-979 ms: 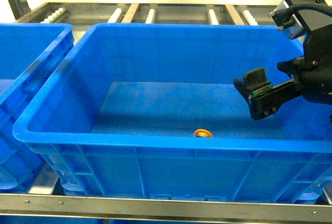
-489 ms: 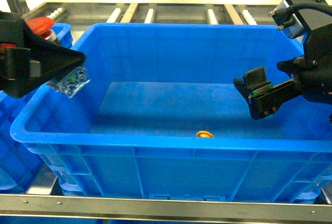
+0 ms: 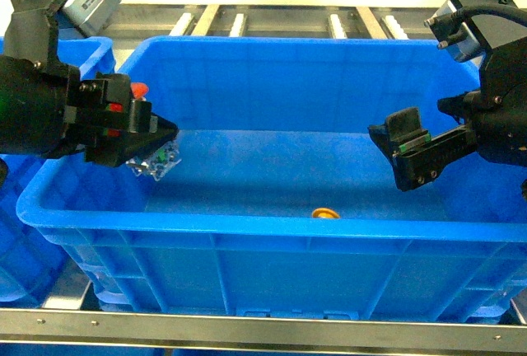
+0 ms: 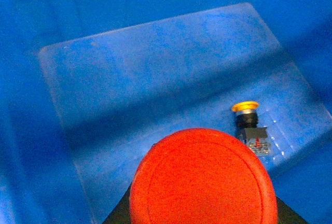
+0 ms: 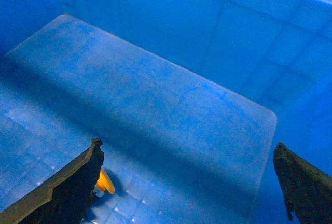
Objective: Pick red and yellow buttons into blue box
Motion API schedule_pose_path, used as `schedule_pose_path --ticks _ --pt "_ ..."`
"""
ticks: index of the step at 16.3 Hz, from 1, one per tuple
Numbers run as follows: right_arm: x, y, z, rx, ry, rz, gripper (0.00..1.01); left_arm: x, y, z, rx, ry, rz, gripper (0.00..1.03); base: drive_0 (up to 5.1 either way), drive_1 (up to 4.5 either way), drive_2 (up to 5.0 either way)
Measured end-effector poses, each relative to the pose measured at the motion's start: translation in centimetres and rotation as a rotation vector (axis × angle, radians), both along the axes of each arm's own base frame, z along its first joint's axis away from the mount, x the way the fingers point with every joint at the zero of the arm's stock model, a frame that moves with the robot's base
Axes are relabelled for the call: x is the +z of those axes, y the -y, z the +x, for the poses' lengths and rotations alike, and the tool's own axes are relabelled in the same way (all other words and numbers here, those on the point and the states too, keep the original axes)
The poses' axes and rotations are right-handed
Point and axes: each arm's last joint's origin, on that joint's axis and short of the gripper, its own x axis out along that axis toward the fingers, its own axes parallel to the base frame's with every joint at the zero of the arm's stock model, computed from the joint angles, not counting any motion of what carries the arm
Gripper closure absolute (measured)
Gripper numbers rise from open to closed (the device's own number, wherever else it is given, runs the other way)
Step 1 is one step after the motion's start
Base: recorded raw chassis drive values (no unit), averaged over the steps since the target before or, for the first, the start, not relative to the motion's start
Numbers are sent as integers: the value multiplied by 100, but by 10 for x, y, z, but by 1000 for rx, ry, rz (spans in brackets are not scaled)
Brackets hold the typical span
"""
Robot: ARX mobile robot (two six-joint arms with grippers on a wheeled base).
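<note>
Half a second ago the left gripper (image 3: 156, 146) was at the left edge of the head view, outside the large deep blue plastic crate (image 3: 272, 228); it has now come over the crate's left rim and hangs above the floor inside, clamped on the red mushroom-cap push-button (image 4: 202, 180). The right gripper (image 3: 403, 154) has not moved: it hovers over the right half of the crate with its dark fingers (image 5: 67, 187) spread apart and nothing between them. The yellow-capped push-button on its dark blocky base (image 4: 249, 125) lies on its side on the crate floor near the front wall, as before. In the head view the front rim hides all but its cap. In that view the red cap shows only as a sliver behind the left gripper's body, and in the left wrist view it fills the foreground, covering the fingers. A second blue crate (image 3: 16, 232) at far left is cut off
</note>
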Motion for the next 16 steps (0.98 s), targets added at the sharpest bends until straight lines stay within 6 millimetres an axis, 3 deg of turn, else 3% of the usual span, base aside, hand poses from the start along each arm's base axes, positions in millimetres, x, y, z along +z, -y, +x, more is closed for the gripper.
schedule_pose_path --ticks 5,7,10,11,16 --pt "0 0 0 -1 0 0 3 2 14 5 -36 -6 -22 76 0 0 0" --pt "0 0 0 -1 0 0 3 3 14 5 -36 -5 -22 53 0 0 0" --pt "0 0 0 -1 0 0 3 3 14 5 -36 -5 -22 8 0 0 0" --pt "0 0 0 -1 0 0 3 3 14 5 -36 -5 -22 3 0 0 0" --pt "0 0 0 -1 0 0 3 3 14 5 -36 -5 -22 5 0 0 0"
